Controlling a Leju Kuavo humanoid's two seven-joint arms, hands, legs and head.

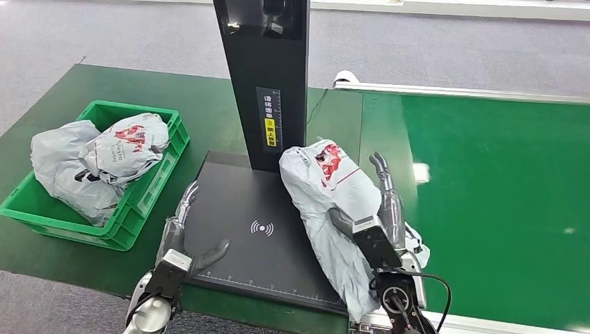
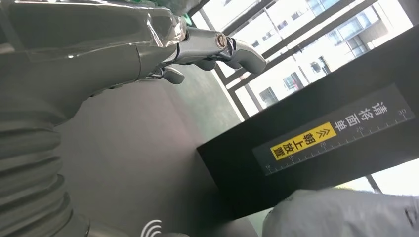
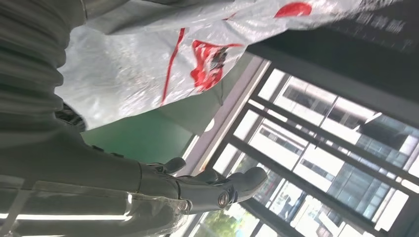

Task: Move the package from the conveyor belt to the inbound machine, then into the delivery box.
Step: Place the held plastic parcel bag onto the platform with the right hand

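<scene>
Head view shows the grey plastic mailer package [image 1: 327,202] draped over the right edge of the black scanner platform [image 1: 236,229], right hand [image 1: 383,216] fingers spread against it, left hand [image 1: 182,233] spread and empty, so a loose push could slide it off.

A grey carpeted floor [image 1: 431,49] lies beyond the far edge of the green surface [image 1: 209,111]. A thin black cable [image 1: 316,101] trails over the surface's far edge beside the black column. Large windows [image 3: 316,143] with dark frames show buildings outside.
</scene>
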